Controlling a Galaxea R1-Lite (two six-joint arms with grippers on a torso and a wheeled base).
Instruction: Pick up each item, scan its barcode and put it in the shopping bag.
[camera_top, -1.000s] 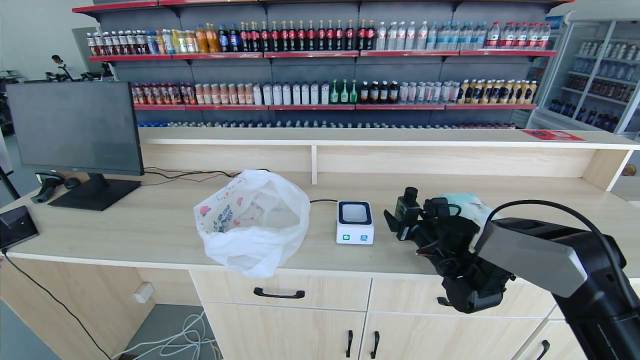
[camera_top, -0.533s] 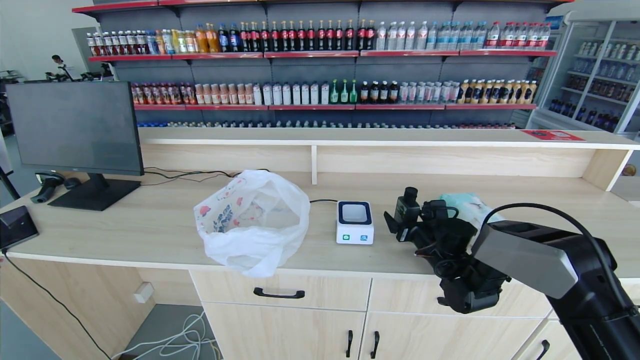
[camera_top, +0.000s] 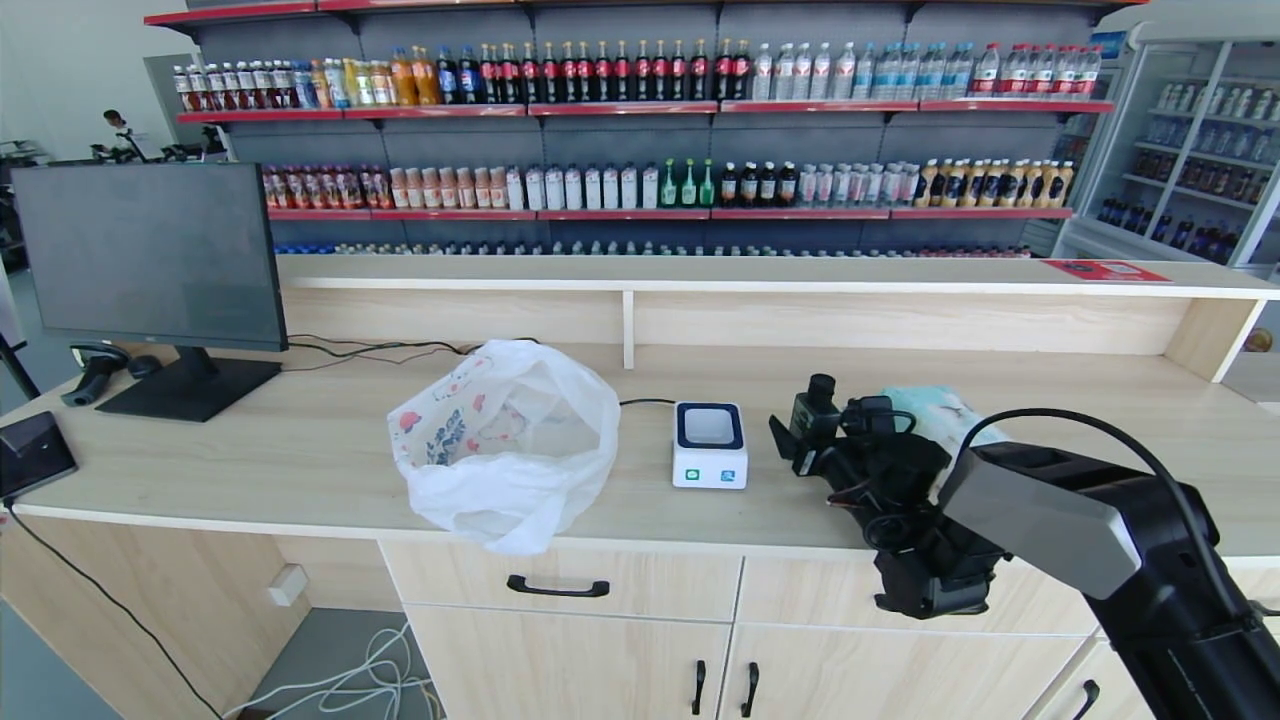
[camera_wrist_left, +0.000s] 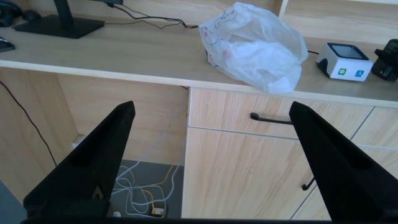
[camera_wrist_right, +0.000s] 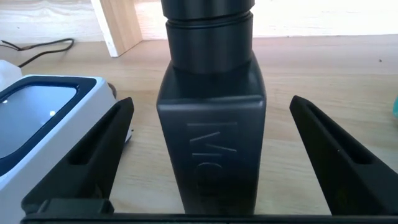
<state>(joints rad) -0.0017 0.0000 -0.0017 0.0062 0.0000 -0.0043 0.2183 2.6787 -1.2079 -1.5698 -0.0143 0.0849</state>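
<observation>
We have a dark bottle between our right fingers, beside the scanner.

The shopping bag (camera_top: 510, 440) of thin, crumpled white plastic slumps on the pale wooden counter (camera_top: 300, 450), its mouth open; red and blue drawings are printed on the film. Just beside it sits the boxy white scanner (camera_top: 709, 445) with a glossy dark window. The bottle (camera_wrist_right: 211, 155), square-bodied with a round cap, stands between our right gripper (camera_wrist_right: 211, 109) jaws, which are spread with a gap on either side. Our left gripper (camera_wrist_left: 211, 109) hangs before the cabinet (camera_wrist_left: 249, 155), jaws wide apart.
</observation>
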